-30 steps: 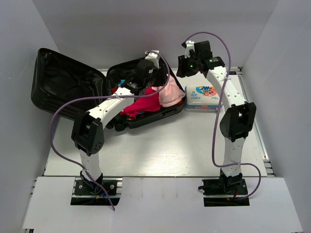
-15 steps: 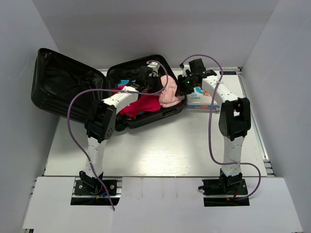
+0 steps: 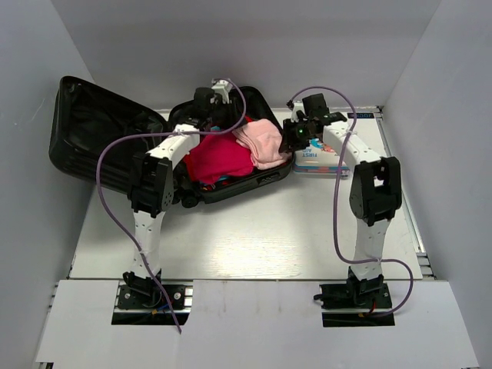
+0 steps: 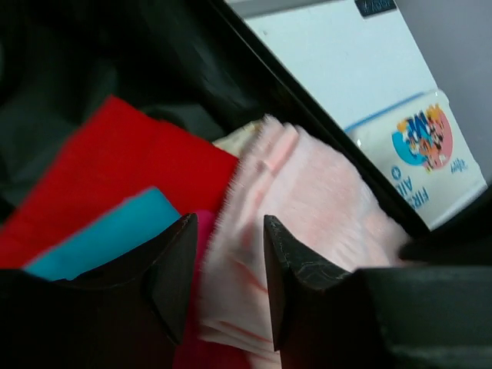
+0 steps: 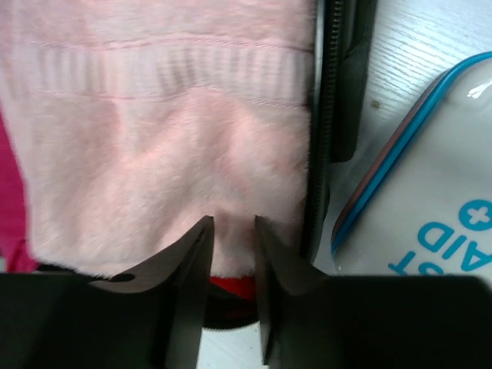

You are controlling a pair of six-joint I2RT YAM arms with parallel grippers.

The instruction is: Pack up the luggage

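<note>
The luggage lies open at the back left, lid flat to the left, its base filled with clothes. A red cloth and a pink towel lie in the base. My left gripper is open over the far side of the base; in the left wrist view its jaws stand apart above the pink towel, beside the red cloth and a teal item. My right gripper is at the base's right rim. In the right wrist view its jaws stand apart over the edge of the pink towel.
A first-aid tin lies right of the luggage, just under my right arm; it also shows in the left wrist view and the right wrist view. The suitcase's zipper rim runs between towel and tin. White walls close in on three sides.
My left gripper has come down over the far side of the base. My right gripper has come down from above the tin onto the pink towel's right edge.
</note>
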